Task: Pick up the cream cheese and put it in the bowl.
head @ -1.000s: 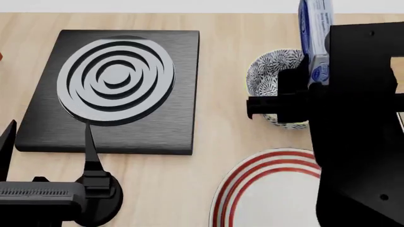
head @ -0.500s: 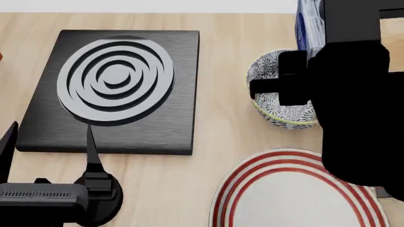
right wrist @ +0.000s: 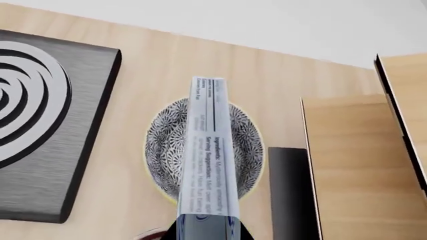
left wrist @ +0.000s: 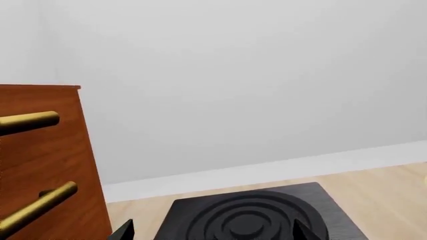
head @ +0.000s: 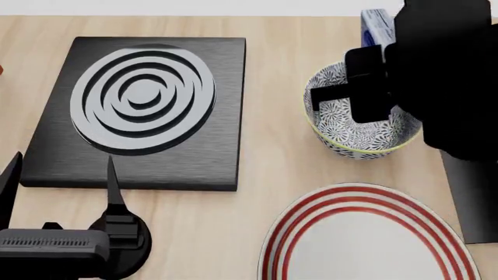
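Hanging over the bowl (head: pixel 354 125), the right gripper (right wrist: pixel 205 231) is clamped on the cream cheese (right wrist: pixel 210 150), which its wrist view shows end-on as a long narrow box with small print down its side, held above the patterned inside of the bowl and not touching it. In the head view only a blue-and-white sliver of the box (head: pixel 374 28) shows past the dark bulk of the right arm, which hides the far right part of the bowl's rim; from that angle it is hard to say how high the box sits. The bowl stands on the light wooden table (head: pixel 276 87), just beyond the white plate with red rings (head: pixel 365 239) and to the right of the black stove plate with silver rings (head: pixel 140 105). The left gripper (head: pixel 58 175) sits low at the near left edge of the head view, its two thin fingers (head: pixel 114 184) spread well apart with nothing between them, their tips at the near edge of the stove plate. The left wrist view looks across that stove plate (left wrist: pixel 257 217) to a white wall, with a brown wooden cabinet with brass handles (left wrist: pixel 40 165) beside it.
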Controlling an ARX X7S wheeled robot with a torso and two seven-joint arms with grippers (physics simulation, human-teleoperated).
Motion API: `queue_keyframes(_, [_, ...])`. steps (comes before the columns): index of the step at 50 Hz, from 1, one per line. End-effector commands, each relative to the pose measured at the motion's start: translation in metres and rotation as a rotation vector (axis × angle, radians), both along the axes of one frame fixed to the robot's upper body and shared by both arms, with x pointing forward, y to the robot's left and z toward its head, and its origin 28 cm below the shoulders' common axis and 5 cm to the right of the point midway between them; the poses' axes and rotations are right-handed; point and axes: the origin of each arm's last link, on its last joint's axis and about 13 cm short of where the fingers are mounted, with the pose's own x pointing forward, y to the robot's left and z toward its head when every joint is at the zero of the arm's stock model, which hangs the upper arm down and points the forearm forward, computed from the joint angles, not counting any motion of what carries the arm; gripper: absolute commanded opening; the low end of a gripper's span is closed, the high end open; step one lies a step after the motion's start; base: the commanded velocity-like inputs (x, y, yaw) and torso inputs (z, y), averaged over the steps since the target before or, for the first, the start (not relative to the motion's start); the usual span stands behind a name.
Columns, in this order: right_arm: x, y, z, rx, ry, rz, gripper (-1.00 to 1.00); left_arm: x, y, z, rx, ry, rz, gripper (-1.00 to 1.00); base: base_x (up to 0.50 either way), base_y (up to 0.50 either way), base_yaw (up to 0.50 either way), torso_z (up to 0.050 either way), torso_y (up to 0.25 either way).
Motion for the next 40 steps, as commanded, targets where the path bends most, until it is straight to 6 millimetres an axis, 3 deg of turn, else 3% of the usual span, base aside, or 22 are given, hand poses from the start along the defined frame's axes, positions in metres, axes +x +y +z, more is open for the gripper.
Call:
queue_keyframes(1, [0.006, -0.004, 0.021, 0.017, 0.058, -0.009, -1.00, -0.001, 0.000, 0.000, 0.000, -0.002, -0.003, 1.00, 0.00, 0.00, 0.00, 0.000, 0.000])
queue_keyframes(40, [0.055, -0.007, -0.001, 0.140, 0.195, -0.037, -1.00, -0.001, 0.000, -0.001, 0.004, 0.002, -0.008, 1.00, 0.00, 0.00, 0.00, 0.000, 0.001])
